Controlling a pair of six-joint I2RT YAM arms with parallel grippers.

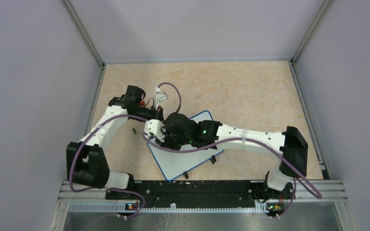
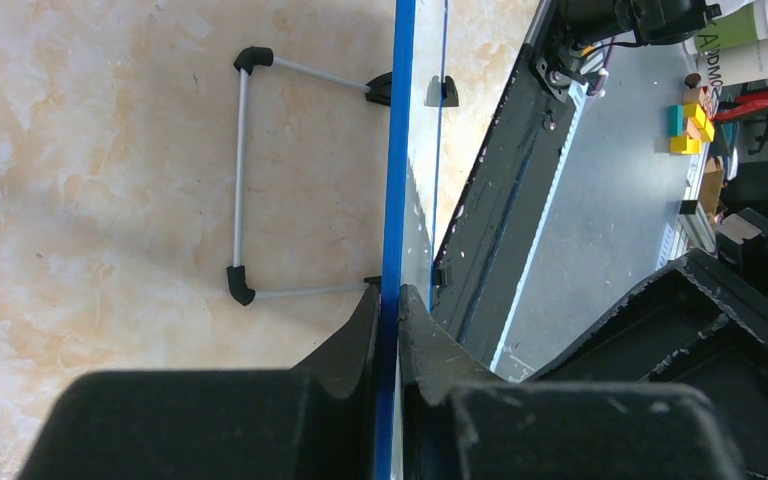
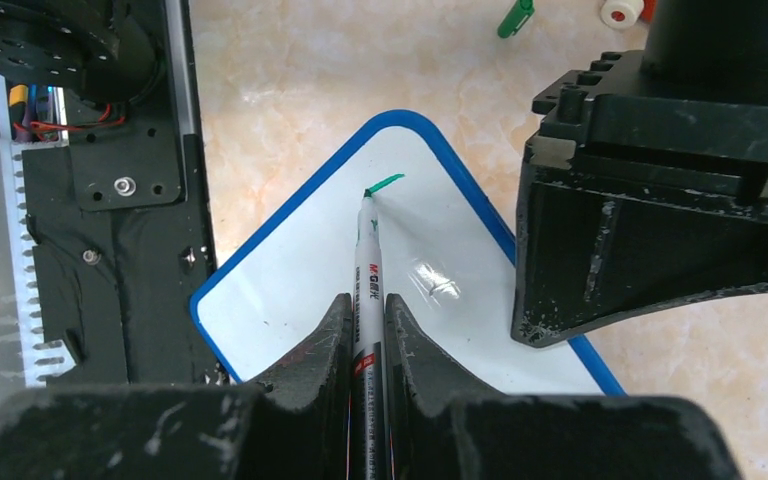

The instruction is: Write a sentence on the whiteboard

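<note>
The whiteboard, white with a blue rim, lies tilted on the table between the arms. My left gripper is shut on its blue edge, seen edge-on, and the board's wire stand juts out to the left. My right gripper is shut on a white marker, whose tip touches the board near its left corner. Of the sentence only one short green stroke shows, right at the tip. In the top view both grippers crowd over the board's upper left part and hide it.
A green pen cap lies on the marbled table beyond the board, also seen as the small green cap left of the board. The black base rail runs along the near edge. Grey walls enclose the table.
</note>
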